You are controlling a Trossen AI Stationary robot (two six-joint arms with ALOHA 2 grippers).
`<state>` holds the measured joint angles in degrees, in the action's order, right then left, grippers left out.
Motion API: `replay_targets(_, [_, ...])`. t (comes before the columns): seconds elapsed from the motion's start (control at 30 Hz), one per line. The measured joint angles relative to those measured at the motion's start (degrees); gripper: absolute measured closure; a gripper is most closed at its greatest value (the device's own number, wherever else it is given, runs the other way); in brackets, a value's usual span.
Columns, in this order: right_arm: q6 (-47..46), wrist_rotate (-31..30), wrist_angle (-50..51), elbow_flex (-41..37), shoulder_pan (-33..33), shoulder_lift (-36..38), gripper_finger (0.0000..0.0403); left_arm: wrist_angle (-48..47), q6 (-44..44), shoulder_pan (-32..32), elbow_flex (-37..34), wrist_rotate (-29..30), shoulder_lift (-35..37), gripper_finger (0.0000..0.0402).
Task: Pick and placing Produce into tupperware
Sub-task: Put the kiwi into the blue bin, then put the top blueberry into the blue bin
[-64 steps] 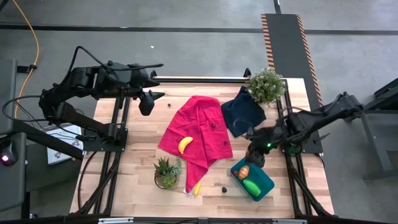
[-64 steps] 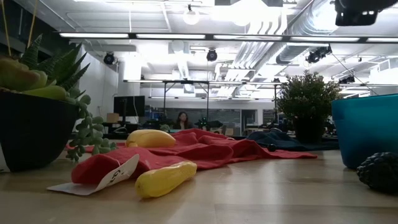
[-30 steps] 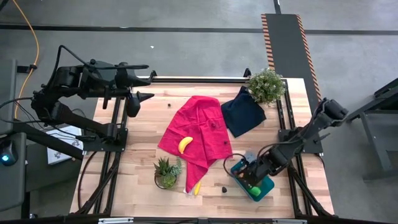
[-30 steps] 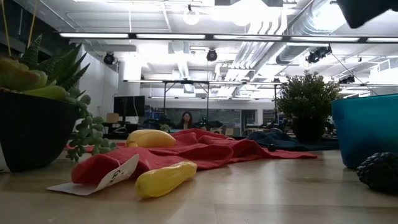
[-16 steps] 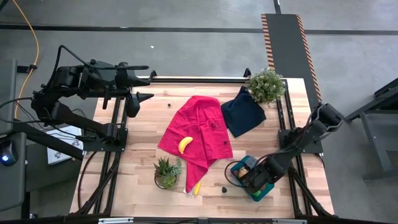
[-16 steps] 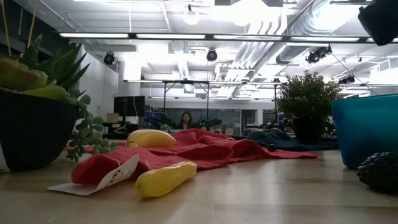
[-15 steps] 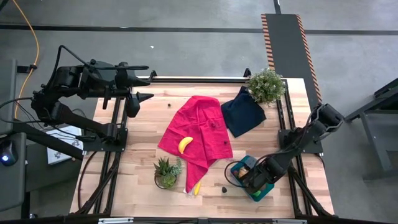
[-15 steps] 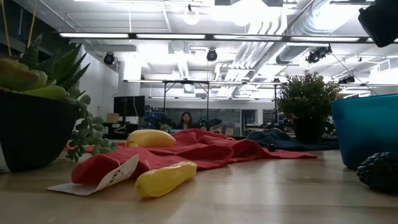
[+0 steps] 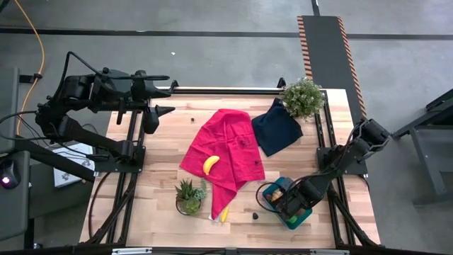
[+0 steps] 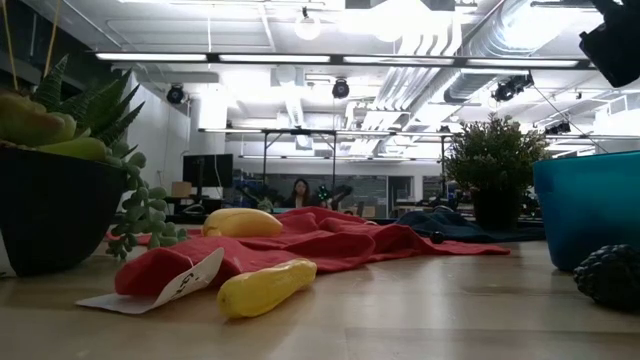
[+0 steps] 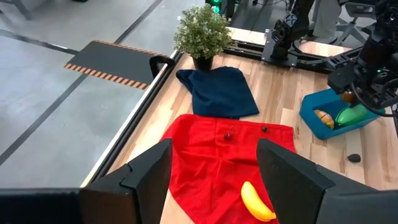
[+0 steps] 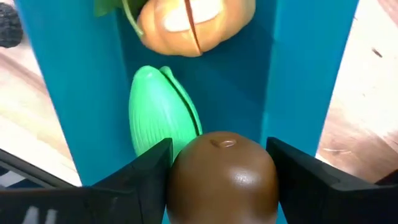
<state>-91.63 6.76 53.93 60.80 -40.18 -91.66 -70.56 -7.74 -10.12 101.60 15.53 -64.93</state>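
Tupperware (image 12: 298, 68) sits below the right gripper (image 12: 221, 177), whose jaws hold a brown piece (image 12: 222, 176).

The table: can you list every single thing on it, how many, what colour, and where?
Bananas: two, yellow; one on the red cloth, one at that cloth's front tip.
Tub: one, teal, front right of the table.
Orange piece: one, inside the tub.
Green piece: one, inside the tub.
Brown piece: one, between the right gripper's fingers, above the tub.
Small dark lump: one, on the wood beside the tub.
Red cloth: one, middle of the table.
Navy cloth: one, back right.
Potted plants: two, green; bushy one at the back right corner, spiky one at the front.
Left gripper: open, back left, holding nothing.
Right gripper: over the tub.
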Motion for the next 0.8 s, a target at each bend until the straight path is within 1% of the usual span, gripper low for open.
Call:
replay_targets(0.2, [-0.29, -0.06, -0.47, 0.00, 0.02, 0.00, 0.0180, 0.01, 0.03, -0.01, 0.00, 0.00, 0.00, 0.0179])
replay_targets(0.3, [-2.40, -0.55, 0.20, 0.00, 0.02, 0.00, 0.0168, 0.01, 0.47, -0.01, 0.00, 0.00, 0.00, 0.0179])
replay_targets(0.5, [-2.54, -0.63, 0.22, 0.00, 0.02, 0.02, 0.0144, 0.01, 0.47, -0.01, 0.00, 0.00, 0.00, 0.0179])
replay_targets(0.8, [-2.51, -0.60, 0.11, 0.00, 0.02, 0.04, 0.0142, -0.79, 0.59, -0.01, 0.00, -0.04, 0.00, 0.0179])
